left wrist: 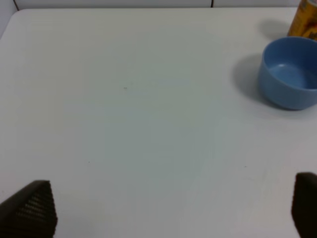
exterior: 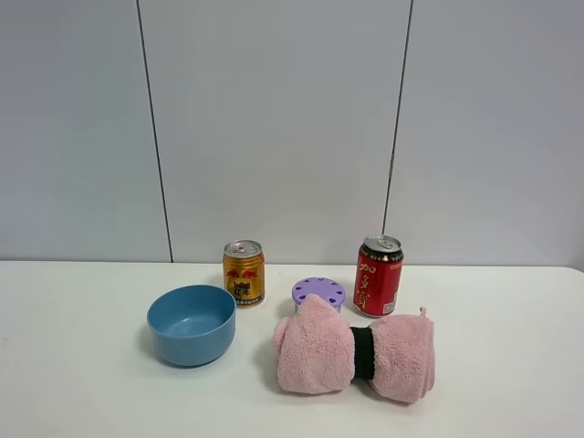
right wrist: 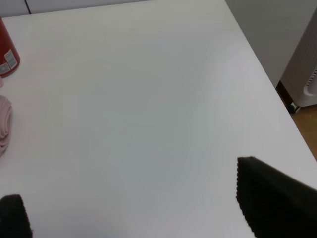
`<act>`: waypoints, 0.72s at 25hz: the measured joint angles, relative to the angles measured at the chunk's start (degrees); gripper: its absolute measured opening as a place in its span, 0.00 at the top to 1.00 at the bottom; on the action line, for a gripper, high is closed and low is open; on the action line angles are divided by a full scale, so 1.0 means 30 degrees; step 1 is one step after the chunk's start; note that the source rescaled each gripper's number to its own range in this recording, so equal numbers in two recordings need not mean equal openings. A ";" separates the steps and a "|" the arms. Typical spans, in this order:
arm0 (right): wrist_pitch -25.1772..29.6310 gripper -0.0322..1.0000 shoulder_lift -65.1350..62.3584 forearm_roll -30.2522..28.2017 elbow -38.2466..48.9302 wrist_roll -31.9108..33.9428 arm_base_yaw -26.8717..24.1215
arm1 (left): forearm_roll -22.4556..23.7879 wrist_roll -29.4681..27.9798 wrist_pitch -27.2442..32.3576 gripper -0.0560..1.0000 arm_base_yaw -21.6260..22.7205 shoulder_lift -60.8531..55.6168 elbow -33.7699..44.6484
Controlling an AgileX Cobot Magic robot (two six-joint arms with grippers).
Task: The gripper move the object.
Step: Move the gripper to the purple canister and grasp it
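Observation:
The object, a squat tub with a lilac-purple holed lid (exterior: 318, 293), stands on the white table between the gold can and the red can, just behind the pink towel roll, which hides its lower part. No gripper shows in the exterior high view. My left gripper (left wrist: 171, 208) is open over bare table, with only its black fingertips (left wrist: 30, 208) in view; the tub is out of that view. My right gripper (right wrist: 133, 206) is open over bare table near the right edge, its fingertips (right wrist: 275, 203) far apart and empty.
A blue bowl (exterior: 192, 324) sits at the left and shows in the left wrist view (left wrist: 290, 74). A gold can (exterior: 244, 273) and a red can (exterior: 378, 275) stand at the back. A pink rolled towel (exterior: 356, 351) with a black band lies in front. The table's right edge (right wrist: 267, 74) drops off.

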 joint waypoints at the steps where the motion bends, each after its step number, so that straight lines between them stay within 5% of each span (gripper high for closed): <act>1: 0.0000 0.00 0.0000 0.0000 0.0000 0.0000 0.0000 | 0.0000 0.0000 0.0000 0.00 0.0000 0.0000 0.0000; 18: 0.0000 0.00 0.0000 0.0000 0.0000 0.0000 0.0000 | 0.0000 0.0000 0.0000 0.00 0.0000 0.0000 0.0000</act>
